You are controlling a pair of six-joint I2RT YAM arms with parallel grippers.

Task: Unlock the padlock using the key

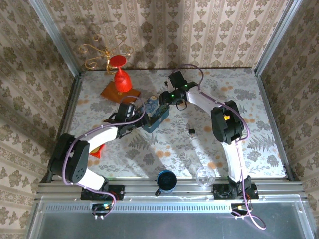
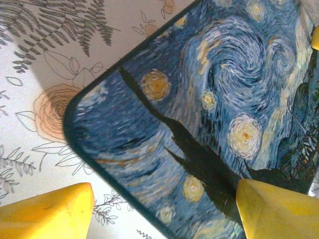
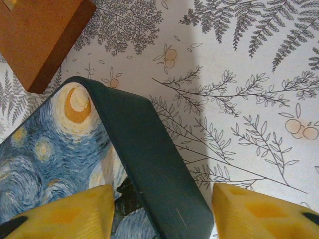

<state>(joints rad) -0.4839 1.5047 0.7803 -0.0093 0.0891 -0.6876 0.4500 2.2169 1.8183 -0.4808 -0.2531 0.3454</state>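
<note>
Padlock (image 1: 191, 132): likely the tiny dark piece on the table (image 1: 249, 149), right of the blue tin (image 1: 155, 117).
Left gripper (image 2: 164, 204): spread over the tin's corner, empty.
Right gripper (image 3: 162, 204): spread astride the tin's edge, empty.
Our advice: we'd pin the padlock's body squarely, shackle free.

The table (image 1: 259, 94) has a pale cloth with leaves and orange flowers drawn on it. A blue tin (image 1: 156, 119) painted with swirls lies flat near the middle. Behind it, to the left, sits a brown wooden block (image 1: 110, 92). A tiny dark padlock (image 1: 191, 132) lies right of the tin, apart from it. A blue cup (image 1: 166, 181) and a clear cup (image 1: 205, 176) stand at the near edge
</note>
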